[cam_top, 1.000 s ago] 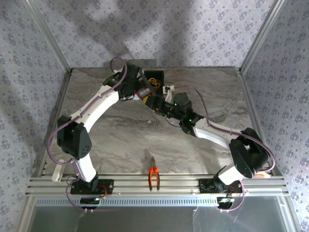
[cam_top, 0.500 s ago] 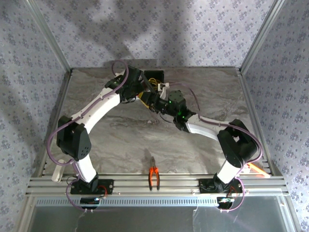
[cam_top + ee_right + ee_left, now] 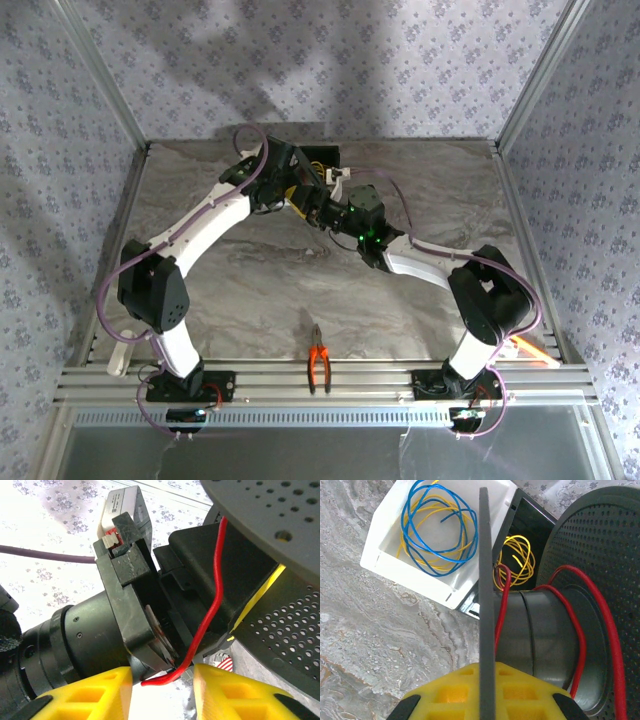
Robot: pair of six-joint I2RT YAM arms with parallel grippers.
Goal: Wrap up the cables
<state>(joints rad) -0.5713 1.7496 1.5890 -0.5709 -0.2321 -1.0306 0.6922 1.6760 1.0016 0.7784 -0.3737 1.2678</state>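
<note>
Right arm's elbow has swung inward and both wrists sit nearer the black box (image 3: 322,155) at upper centre than a second ago. Left end effector (image 3: 486,690) is clamped on the flange edge of the spool (image 3: 545,630), with the red cable (image 3: 506,595) looped loosely over its hub. Right end effector (image 3: 162,680) has its fingers apart, the cable's free tip between them, unpinched. Best to pinch that tip, hold tension and lay the turns tight on the hub. Left wrist view gives the slack loops, right wrist view the loose tip, top view the pliers (image 3: 319,365) on the counter (image 3: 240,290).
</note>
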